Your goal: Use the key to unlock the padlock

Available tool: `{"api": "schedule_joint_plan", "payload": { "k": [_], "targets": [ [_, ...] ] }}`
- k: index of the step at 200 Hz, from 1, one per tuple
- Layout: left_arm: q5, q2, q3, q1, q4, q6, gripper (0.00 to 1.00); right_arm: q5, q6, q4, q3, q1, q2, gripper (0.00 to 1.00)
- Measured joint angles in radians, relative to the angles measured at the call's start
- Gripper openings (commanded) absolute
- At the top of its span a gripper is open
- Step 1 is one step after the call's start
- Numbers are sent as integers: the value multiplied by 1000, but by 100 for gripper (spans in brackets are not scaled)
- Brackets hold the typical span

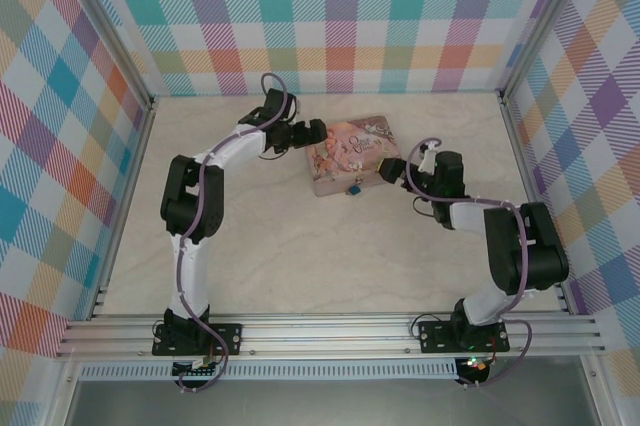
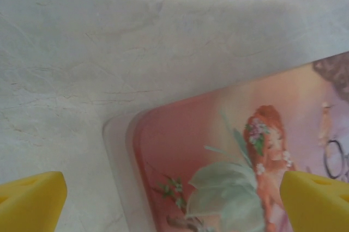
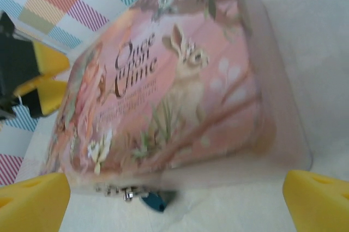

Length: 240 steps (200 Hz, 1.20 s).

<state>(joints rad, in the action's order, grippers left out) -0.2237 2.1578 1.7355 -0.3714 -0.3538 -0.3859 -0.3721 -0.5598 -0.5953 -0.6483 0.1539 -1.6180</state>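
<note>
I think this is the getting-ready step. The left gripper and right gripper are wide open, holding nothing (the pink rabbit-picture tin sits between them). Next, hold the tin at its two ends.

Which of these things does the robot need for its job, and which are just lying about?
For the job:
- blue padlock
- pink storybook tin, the padlock at its front edge
- left gripper, open
- right gripper, open

Lying about:
- table

You have free table in front of the pink tin and behind it; the left gripper and right gripper block its two ends.
</note>
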Motion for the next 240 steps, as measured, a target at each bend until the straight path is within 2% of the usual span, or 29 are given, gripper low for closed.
{"api": "schedule_joint_plan", "payload": {
  "k": [66, 141, 185, 223, 240],
  "targets": [
    [-7, 10, 0, -1, -55, 47, 100, -77, 2, 101, -208, -14, -188, 100],
    [-3, -174, -299, -1, 68, 18, 100, -206, 57, 149, -304, -14, -251, 98],
    [-2, -320, -521, -2, 154, -41, 100, -181, 89, 156, -272, -7, -229, 100],
    [8, -373, -602, -5, 201, -77, 100, -138, 129, 160, -112, -24, -72, 100],
    [15, -379, -614, -7, 216, -86, 100, -150, 144, 128, -15, -26, 9, 97]
  ]
}}
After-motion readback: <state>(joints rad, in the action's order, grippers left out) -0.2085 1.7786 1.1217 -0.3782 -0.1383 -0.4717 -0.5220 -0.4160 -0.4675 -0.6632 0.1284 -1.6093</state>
